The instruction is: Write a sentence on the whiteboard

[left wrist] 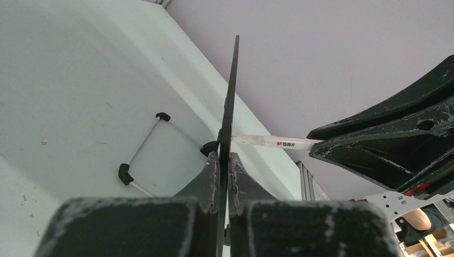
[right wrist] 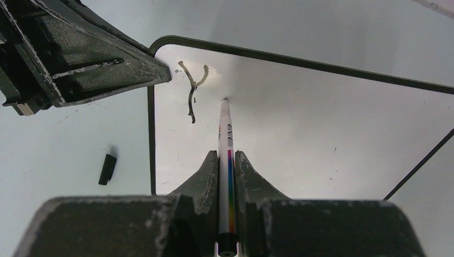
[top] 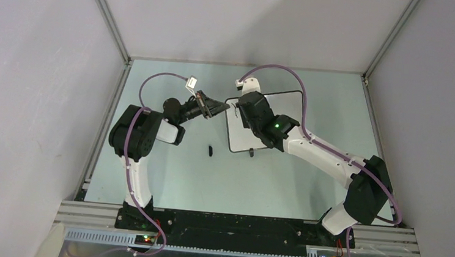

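Right wrist view is the clearest: the right gripper (right wrist: 226, 156) is closed on a marker (right wrist: 225, 126), which lies along the fingers so that its tip meets the whiteboard (right wrist: 321, 139) near the upper left corner. Of the sentence (right wrist: 191, 91) only one letter, a Y, is written, just left of the tip. The left gripper (left wrist: 224, 159) is clamped on the board's thin black frame beside that corner. I judge this is to stop the board from sliding under the pen. The board seems propped on a wire stand (left wrist: 143, 149), though its tilt is hard to read. Right of the tip the white surface is bare up to the far frame, so the line has room there. A black cap (right wrist: 107, 169) lies on the table (top: 166, 179), apart from the board.
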`<state>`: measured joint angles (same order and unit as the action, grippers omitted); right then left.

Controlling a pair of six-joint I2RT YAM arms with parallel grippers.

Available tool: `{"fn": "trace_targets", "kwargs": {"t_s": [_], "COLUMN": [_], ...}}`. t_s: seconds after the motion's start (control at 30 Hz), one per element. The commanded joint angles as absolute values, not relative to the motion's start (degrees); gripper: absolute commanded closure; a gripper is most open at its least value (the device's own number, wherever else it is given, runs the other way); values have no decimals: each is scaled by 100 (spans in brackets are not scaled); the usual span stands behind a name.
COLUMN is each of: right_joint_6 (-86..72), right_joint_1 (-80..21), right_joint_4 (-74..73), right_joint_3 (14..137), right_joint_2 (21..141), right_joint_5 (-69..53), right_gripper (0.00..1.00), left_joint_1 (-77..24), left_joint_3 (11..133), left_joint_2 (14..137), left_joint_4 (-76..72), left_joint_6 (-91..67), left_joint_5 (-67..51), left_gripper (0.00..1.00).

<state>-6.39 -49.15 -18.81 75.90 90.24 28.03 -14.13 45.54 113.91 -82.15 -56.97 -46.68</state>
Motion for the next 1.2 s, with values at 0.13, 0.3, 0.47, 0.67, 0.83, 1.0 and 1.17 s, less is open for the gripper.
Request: {"fn": "trace_targets", "kwargs": {"t_s": [0.13,0.3,0.47,0.67,0.83,1.0,1.17], "right_joint_6": [-505,-477,-495,-552,-594,-606,-606], "right_joint_1": [-4970,-4996,-4996,-4993,-4990,-4986,-4950], "right_joint_4": [-1659,-1700,-1803,-1996,-2212,-2331,-2293], "right_joint_3": [7860,7858,7860,7858,7851,7850,7857], "right_joint_2": [9089,9114,9121,9112,9101,9122,9112], "right_joint_5": [2731,2632,2544,2428,2461,2657,2842], "right_gripper": [100,100,100,100,100,100,100], "left_joint_1": [-1456,-1455,-1450,-1450,-1451,-1452,-1452], "left_joint_3": [4702,4693,4689,4685,4667,4663,4658], "left_joint_2": [11304,11290,11285,11264,11242,11231,11223], "left_joint_4": [-8455,-8447,-8446,-8443,-8425,-8420,-8424], "left_joint_6": [-5746,-5735,-5730,-5725,-5706,-5704,-5702], "left_joint_5": [-4772,-4774,-4777,-4785,-4785,-4776,-4777], "left_gripper": [100,100,100,100,100,100,100]}}
